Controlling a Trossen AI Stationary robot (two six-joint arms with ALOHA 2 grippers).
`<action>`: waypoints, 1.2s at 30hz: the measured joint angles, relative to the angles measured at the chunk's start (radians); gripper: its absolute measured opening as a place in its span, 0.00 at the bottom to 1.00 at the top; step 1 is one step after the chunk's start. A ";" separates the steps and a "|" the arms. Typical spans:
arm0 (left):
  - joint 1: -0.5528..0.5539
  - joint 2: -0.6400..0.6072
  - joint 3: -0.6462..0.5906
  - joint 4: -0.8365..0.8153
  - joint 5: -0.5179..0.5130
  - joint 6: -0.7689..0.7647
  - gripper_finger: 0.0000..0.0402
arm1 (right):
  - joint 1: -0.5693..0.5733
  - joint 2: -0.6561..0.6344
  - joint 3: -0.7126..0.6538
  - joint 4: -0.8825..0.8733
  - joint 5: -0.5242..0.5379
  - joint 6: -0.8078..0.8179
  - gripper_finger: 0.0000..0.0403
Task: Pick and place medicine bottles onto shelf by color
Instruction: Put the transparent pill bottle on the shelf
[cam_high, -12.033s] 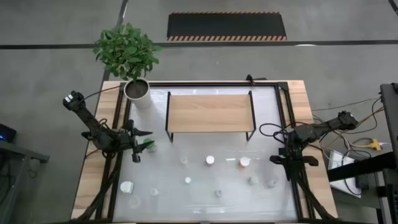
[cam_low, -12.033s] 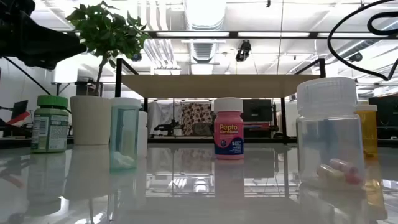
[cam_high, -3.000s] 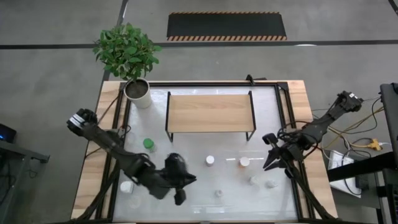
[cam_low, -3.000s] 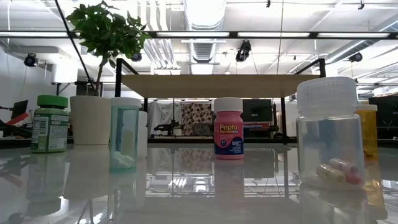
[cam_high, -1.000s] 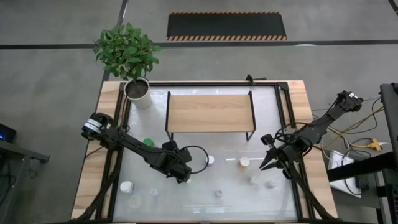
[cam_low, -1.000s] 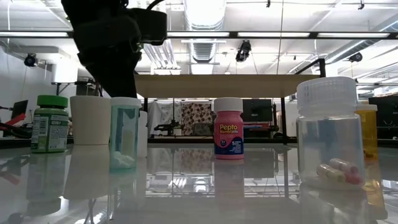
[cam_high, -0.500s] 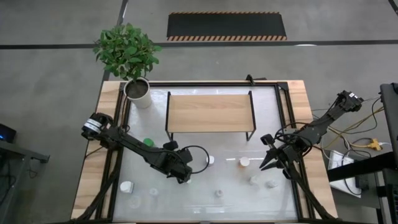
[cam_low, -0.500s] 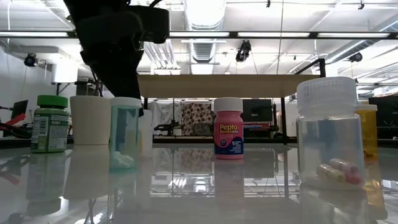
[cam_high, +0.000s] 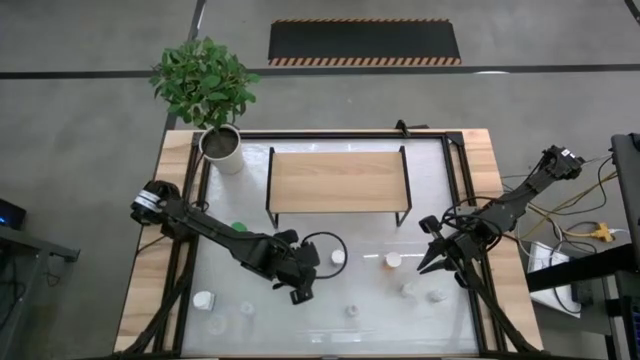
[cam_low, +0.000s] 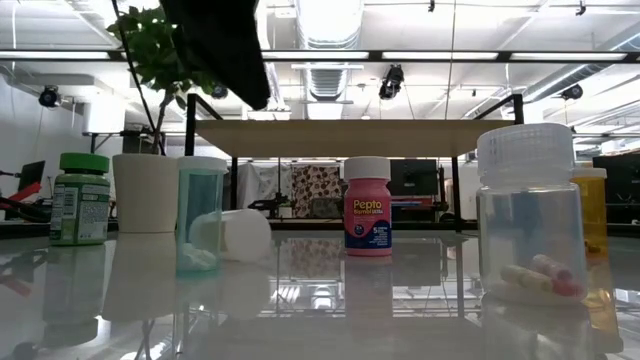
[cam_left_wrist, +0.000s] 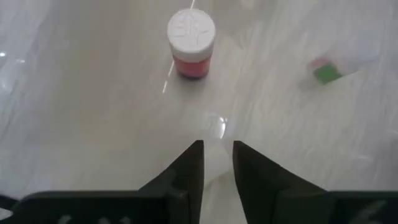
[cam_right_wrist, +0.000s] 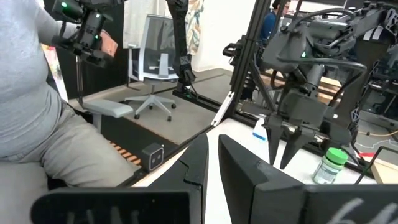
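**Meanwhile, 1 white bottle lies toppled under the left arm**

Now the left arm reaches across the glossy table (cam_high: 470, 150), and the left gripper (cam_high: 305, 288) hangs over the middle of the front half. Its wrist view looks down on bare tabletop, with the pink bottle (cam_left_wrist: 191, 43) standing upright a little way ahead. This gripper is slightly open.

From table height, a white bottle (cam_low: 235, 235) lies on its side just behind an upright teal-tinted bottle (cam_low: 203, 215). The arm's dark bulk is above them, clear of both.

Other medicine bottles stand loose on the table:
- a green-capped bottle (cam_low: 80, 198) at the left
- a clear jar (cam_low: 530, 215) holding 2 capsules
- an orange bottle (cam_low: 592, 205) behind that jar

The shelf (cam_high: 337, 180) stands at the back of the table, its board bare. A potted plant (cam_high: 208, 90) sits off the shelf's left corner.

The right gripper (cam_high: 432, 262) waits raised at the table's right side, near the orange bottle. Its fingers (cam_right_wrist: 199, 155) are pressed almost together on nothing. A seated person's grey sleeve (cam_right_wrist: 25, 74) shows beyond it.
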 joint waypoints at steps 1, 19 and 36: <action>-0.002 0.000 -0.009 -0.001 0.007 0.007 0.15 | 0.000 0.000 0.000 -0.004 0.000 0.001 0.07; -0.008 0.008 -0.203 0.062 0.038 0.229 0.56 | 0.000 0.000 0.000 -0.012 0.000 0.001 0.07; -0.004 0.008 -0.402 0.398 -0.041 0.297 0.59 | 0.000 0.001 0.000 -0.014 0.000 0.001 0.07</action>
